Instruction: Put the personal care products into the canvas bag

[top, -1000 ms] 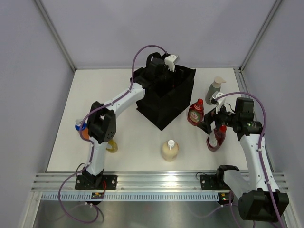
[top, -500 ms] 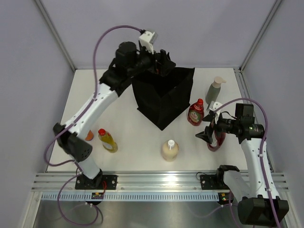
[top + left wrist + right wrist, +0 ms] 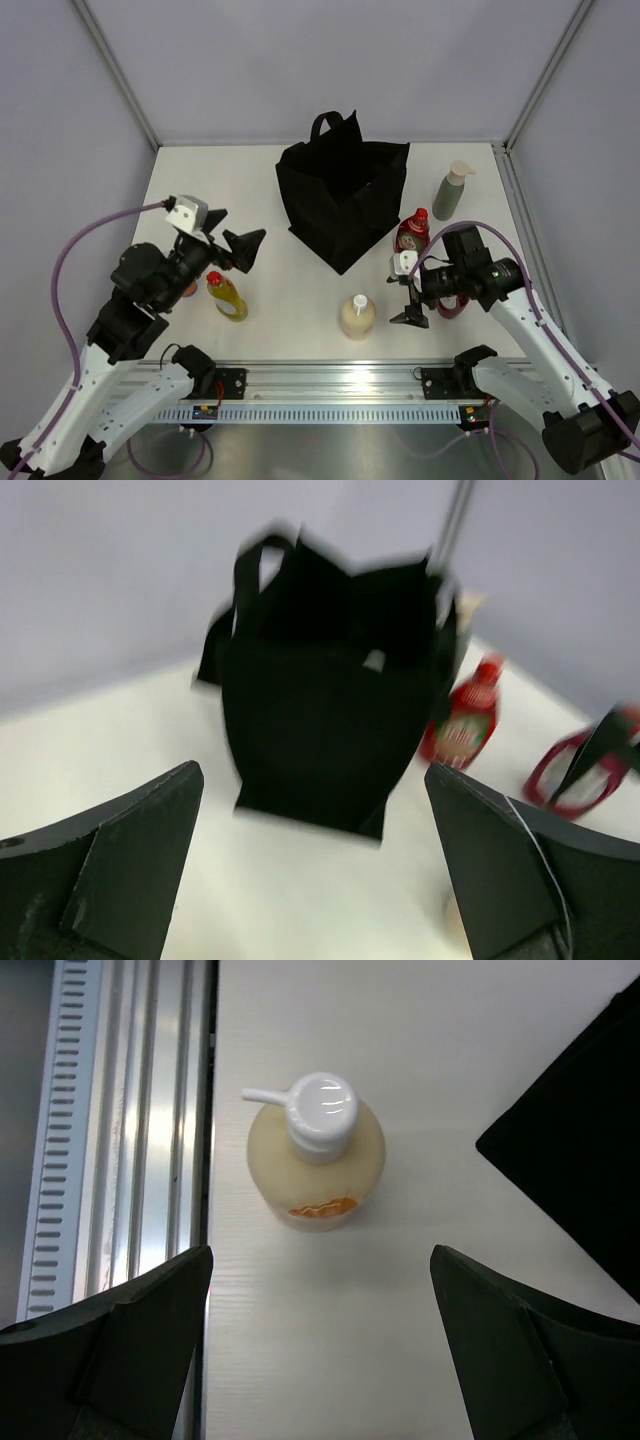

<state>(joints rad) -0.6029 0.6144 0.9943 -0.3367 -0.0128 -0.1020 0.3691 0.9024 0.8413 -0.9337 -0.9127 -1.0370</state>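
White matte surface [image 3: 200, 190], walled left, rear and right; ribbed metal rail [image 3: 340, 385] along near edge. Canvas bag [image 3: 345, 205] upright at rear centre: black soft fabric, boxy, mouth open, loop handles up. Bare room left of and in front of bag; tighter on right, with dark red bottle [image 3: 411, 236], red cap, just beside front-right corner. Grey-green pump bottle [image 3: 452, 190] near right edge, apart from bag. Second dark red bottle [image 3: 446, 308] partly hidden behind right arm. Cream bottle [image 3: 357, 317] front centre: round, glossy, white pump cap, small orange label, writing unreadable. Yellow bottle [image 3: 228, 297], red cap, front left beside left arm. Left gripper [image 3: 250, 248] spread wide, empty, over front-left area, pointed at bag. Right gripper [image 3: 408, 300] spread wide, empty, just right of cream bottle, not touching. Red bottle's label blurred in left wrist view, unreadable.
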